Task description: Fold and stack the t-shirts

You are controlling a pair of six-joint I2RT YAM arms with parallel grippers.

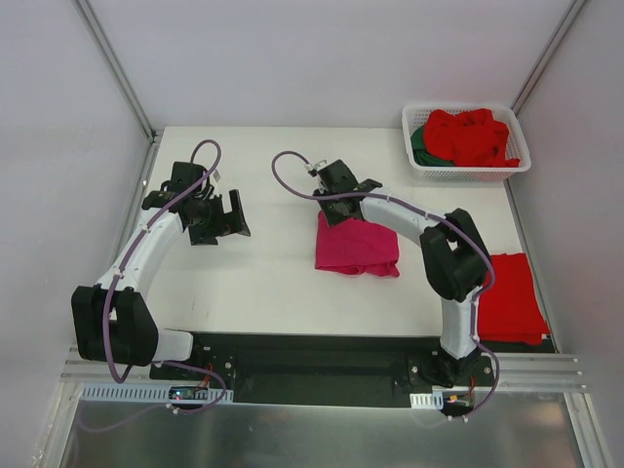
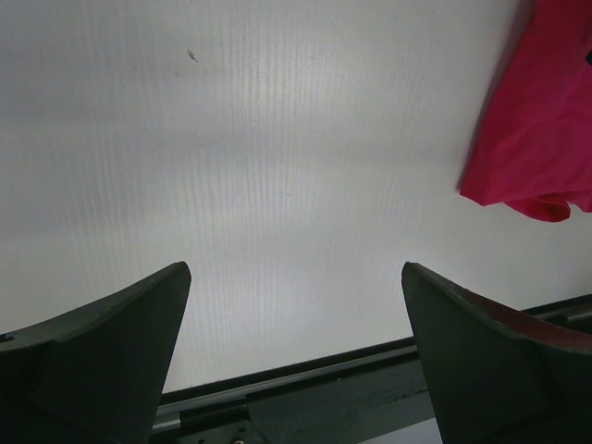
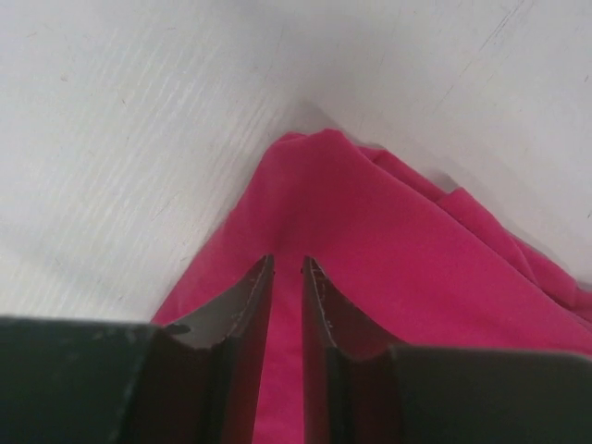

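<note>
Magenta-pink t-shirt point(image 1: 356, 246) lies partly folded near the middle of the counter point(image 1: 273, 292), between the two arms and closer to the right one. Its far left corner is taken by the right claw point(image 1: 331, 195). The right wrist view shows that claw point(image 3: 287, 264) nearly closed, its two fingers point(image 3: 245, 305) leaving only a narrow slit filled with pink cloth, so it is pinching the shirt point(image 3: 388, 268). The cloth rises in a peak just past the fingertips.

The left claw point(image 1: 226, 216) sits well to the left of the shirt with its jaws spread wide and holding nothing (its own camera sees bare counter between the fingers point(image 2: 92, 351), and an edge of the pink shirt point(image 2: 541, 120) at upper right).

A folded red t-shirt point(image 1: 509, 297) lies flat at the near right edge, beside the right arm's base. In the far right corner stands a white slotted basket point(image 1: 468, 174) holding crumpled red t-shirts point(image 1: 473, 135), with a dark green t-shirt point(image 1: 419, 144) showing at its left side.
</note>
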